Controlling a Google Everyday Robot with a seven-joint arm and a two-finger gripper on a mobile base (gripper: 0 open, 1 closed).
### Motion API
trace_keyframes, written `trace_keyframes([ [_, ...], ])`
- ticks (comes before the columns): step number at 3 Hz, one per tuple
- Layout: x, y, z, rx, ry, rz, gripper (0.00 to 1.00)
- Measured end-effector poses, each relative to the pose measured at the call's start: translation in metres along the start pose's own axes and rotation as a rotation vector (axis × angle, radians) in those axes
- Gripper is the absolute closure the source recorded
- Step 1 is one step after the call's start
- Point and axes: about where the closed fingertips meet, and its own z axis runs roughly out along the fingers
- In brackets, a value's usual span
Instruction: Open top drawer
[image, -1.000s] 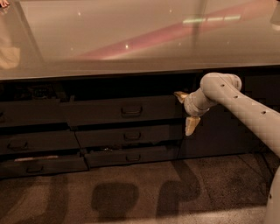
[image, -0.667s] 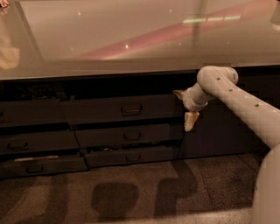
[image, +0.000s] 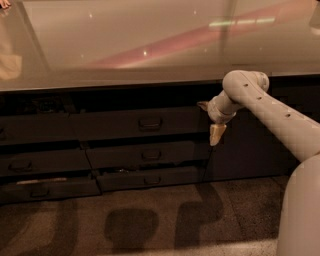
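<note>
Gripper (image: 209, 121): below the front edge of the countertop (image: 150, 75), right of that edge's middle and short of its right corner. We see two tan fingers (image: 216, 134) spread apart, one pointing down and the other up and left by the drawer corner. The jaws are parted and we see nothing between them. The arm (image: 272, 112) runs from the gripper up to a rounded joint and then down to the lower right.

Top drawer (image: 115, 125): directly under the front edge of the countertop, its right end just beside the gripper; we cannot tell whether they touch. The long axis is horizontal, parallel to that front edge. The flat dark front faces us and the floor space before the cabinet. The small pull handle (image: 150, 123) sits at the centre of the front, well left of the gripper. We cannot judge from here whether the front stands proud of its neighbours.

Below it: a middle drawer (image: 125, 156) and a bottom drawer (image: 125, 180), both shallower and with like handles. A second stack of drawers (image: 40, 162) lies under the left part of the front edge. A plain dark panel (image: 245, 150) stands behind the arm. The carpet (image: 60, 225) carries dark shadows.
</note>
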Motion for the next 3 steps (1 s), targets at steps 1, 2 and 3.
trace_keyframes([
  [1, 0.0, 0.0, 0.0, 0.0, 0.0, 0.0, 0.04],
  [2, 0.0, 0.0, 0.0001, 0.0, 0.0, 0.0, 0.23],
  [3, 0.0, 0.0, 0.0001, 0.0, 0.0, 0.0, 0.46],
])
